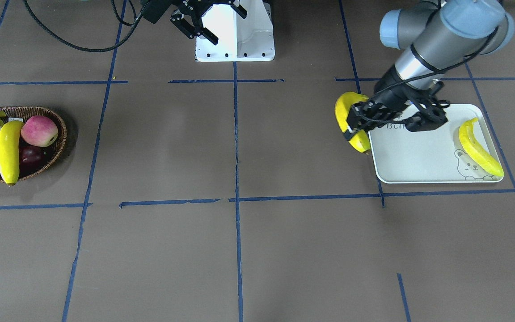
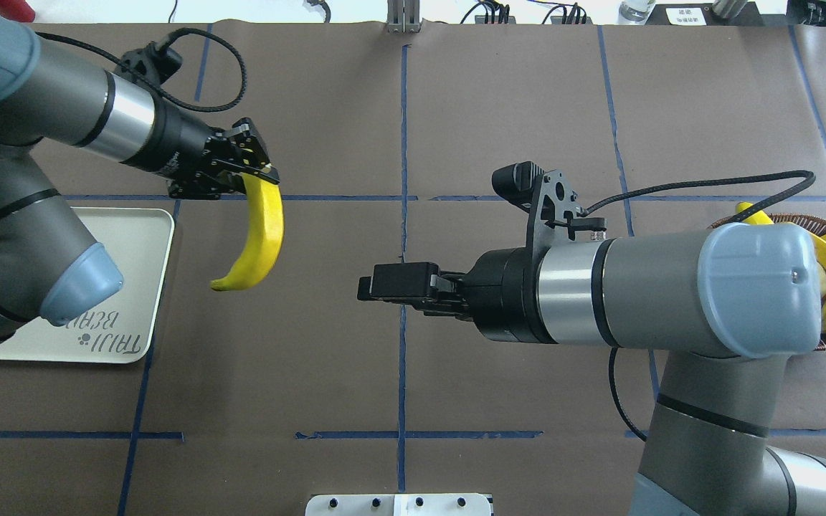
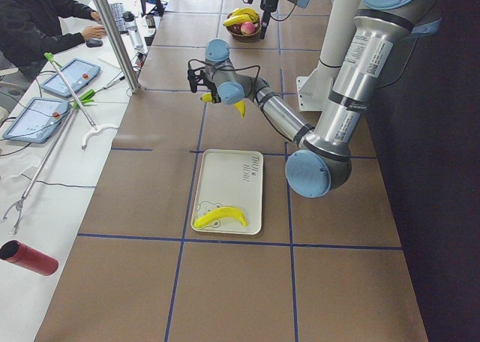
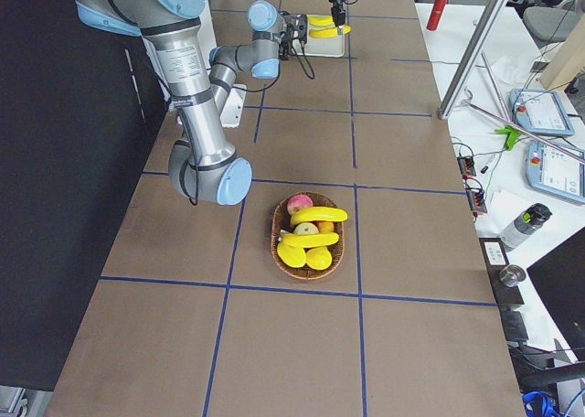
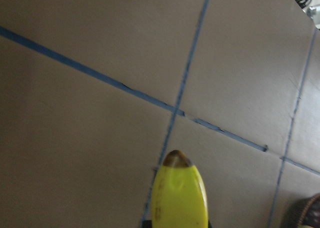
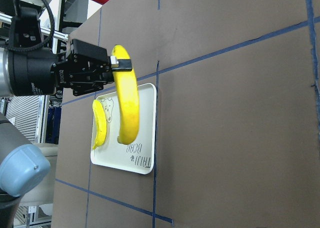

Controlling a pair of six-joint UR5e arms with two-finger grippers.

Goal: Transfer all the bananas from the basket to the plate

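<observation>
Currently, your left end effector (image 2: 259, 172) clamps a smooth, curved banana (image 2: 262, 236) above the matte desk (image 2: 528, 107); right end effector (image 2: 364, 288) spread.

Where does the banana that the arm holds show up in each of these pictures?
Front-facing: banana right of centre, at the tray's left edge.
Overhead: left of centre.
Left: upper middle.
Right: far top, tiny, by the tray.
Left wrist: bottom centre.
Right wrist: upper left.
Landmark: the tray, absent only from left wrist.
</observation>
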